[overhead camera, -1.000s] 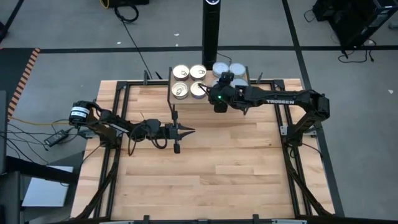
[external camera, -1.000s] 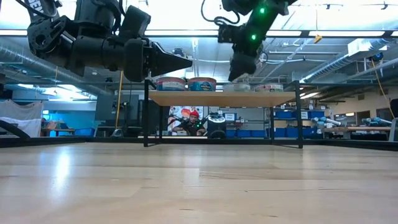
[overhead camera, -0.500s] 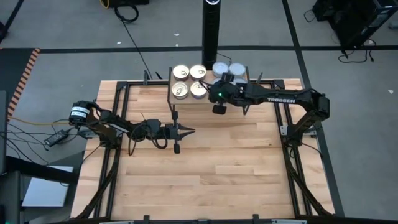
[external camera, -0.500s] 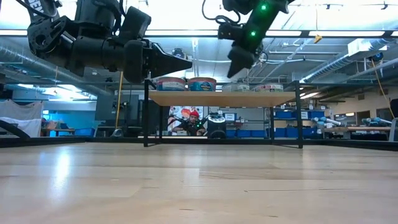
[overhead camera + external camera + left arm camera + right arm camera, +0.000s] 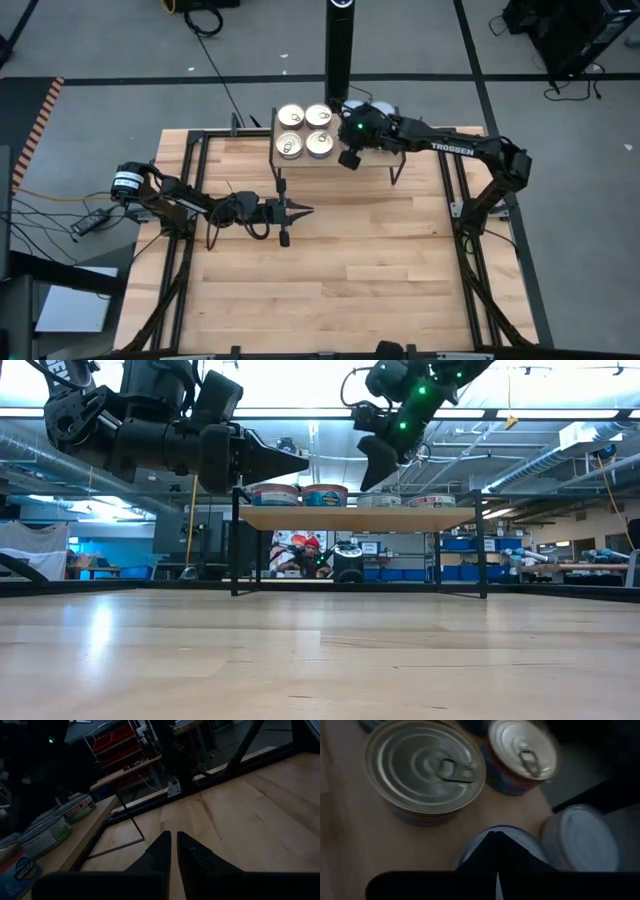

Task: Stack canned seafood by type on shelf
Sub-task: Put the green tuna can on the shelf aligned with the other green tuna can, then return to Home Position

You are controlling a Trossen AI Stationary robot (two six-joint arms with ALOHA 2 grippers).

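Above the shelf (image 5: pixel 395 163) hangs the right tool (image 5: pixel 347 158) (closed, empty); left tool (image 5: pixel 305 210) closed.

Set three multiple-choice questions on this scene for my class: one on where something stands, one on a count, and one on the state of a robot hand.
1. Where do the round gold-lidded pull-tab tins stand?
A. on the floor
B. on the small light-wood shelf
C. inside a box

2. How many gold lids show from above?
A. two
B. four
C. six

3. The fingers of the right hand are:
A. wide open
B. shut on a tin
C. shut, holding nothing

Answers:
1 B: the high view shows them on the shelf board.
2 B: they sit there two by two.
3 C: in the right wrist view the tips meet with nothing between them.
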